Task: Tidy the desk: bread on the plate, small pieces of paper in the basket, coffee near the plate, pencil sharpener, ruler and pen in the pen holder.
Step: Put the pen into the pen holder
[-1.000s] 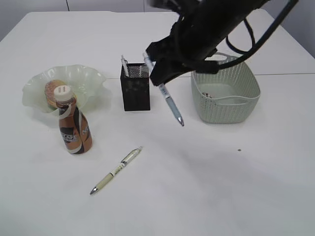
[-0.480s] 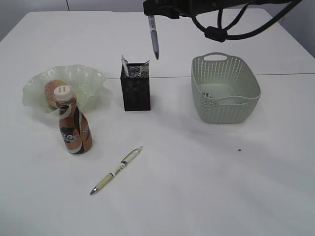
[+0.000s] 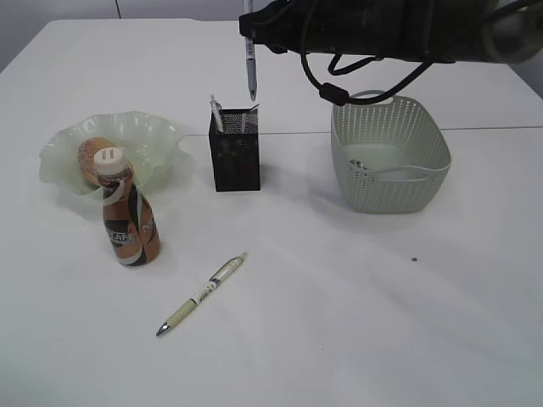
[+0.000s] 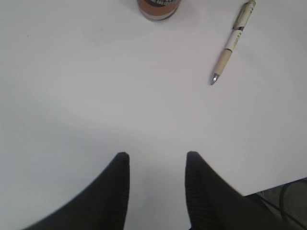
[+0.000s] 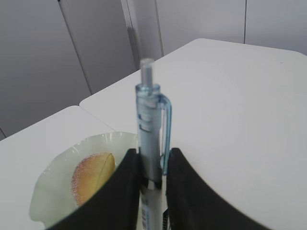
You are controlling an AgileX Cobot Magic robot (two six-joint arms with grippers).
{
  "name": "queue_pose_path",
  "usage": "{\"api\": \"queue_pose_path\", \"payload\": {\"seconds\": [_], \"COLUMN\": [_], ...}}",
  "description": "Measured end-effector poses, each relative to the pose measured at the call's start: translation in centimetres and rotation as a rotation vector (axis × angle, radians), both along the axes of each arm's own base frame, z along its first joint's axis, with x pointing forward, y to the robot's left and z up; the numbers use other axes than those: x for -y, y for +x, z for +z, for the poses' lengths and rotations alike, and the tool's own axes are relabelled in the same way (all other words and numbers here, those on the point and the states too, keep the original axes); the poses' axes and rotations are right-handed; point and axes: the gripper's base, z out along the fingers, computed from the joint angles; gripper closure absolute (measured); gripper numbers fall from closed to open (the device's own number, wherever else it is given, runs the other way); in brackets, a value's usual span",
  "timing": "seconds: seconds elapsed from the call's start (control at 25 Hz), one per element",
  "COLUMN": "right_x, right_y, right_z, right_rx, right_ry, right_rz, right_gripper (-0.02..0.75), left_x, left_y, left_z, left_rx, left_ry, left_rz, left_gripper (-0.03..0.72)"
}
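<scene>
My right gripper [image 5: 153,154] is shut on a clear blue pen [image 5: 149,120]. It holds the pen [image 3: 249,72] upright, tip down, just above the black mesh pen holder [image 3: 235,157]. A pale strip [image 3: 215,114] stands in that holder. A beige pen [image 3: 201,293] [image 4: 232,42] lies on the table in front. The coffee bottle [image 3: 127,216] [image 4: 159,7] stands by the pale green plate [image 3: 157,134], which holds the bread [image 3: 92,153] [image 5: 93,175]. Open and holding nothing, my left gripper [image 4: 157,155] hovers over bare table near the beige pen.
A green woven basket [image 3: 390,182] sits right of the holder with a small item [image 3: 356,164] inside. The right arm [image 3: 382,30] spans the back of the table above it. A dark speck [image 3: 414,259] lies front right.
The right arm lifted the blue pen from a slant beside the holder to upright. It then shifted the pen left to hang over the holder's opening.
</scene>
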Motion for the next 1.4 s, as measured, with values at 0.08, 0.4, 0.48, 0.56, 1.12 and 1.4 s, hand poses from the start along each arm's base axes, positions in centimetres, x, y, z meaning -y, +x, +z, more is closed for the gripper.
{"api": "queue_pose_path", "payload": {"seconds": [0.08,0.4,0.48,0.56,1.12,1.4], "right_x": [-0.2,-0.9,-1.0,-1.1,-1.4,-1.2], "right_y": [0.8,2.8,3.1,3.3,3.3,3.0], "right_z": [-0.6,-2.1,-2.7,-3.7,-4.9,-3.7], "right_rx": [0.007,0.023,0.017,0.006,0.027,-0.064], "right_ry": [0.0,0.011,0.011,0.001,-0.024,0.023], "right_rz": [0.002,0.013,0.015,0.017,0.064,0.035], "right_gripper": [0.624,0.623,0.623,0.623,0.452,0.441], "left_x": [0.0,0.0,0.0,0.0,0.0,0.0], "left_y": [0.0,0.0,0.0,0.0,0.0,-0.1], "left_z": [0.0,0.0,0.0,0.0,0.0,-0.1], "left_rx": [0.0,-0.001,-0.001,-0.001,-0.005,-0.012], "left_ry": [0.0,0.0,0.0,0.0,0.001,0.004], "left_rz": [0.0,0.0,0.0,0.0,-0.001,-0.002], "left_gripper": [0.398,0.398,0.398,0.398,0.398,0.398]}}
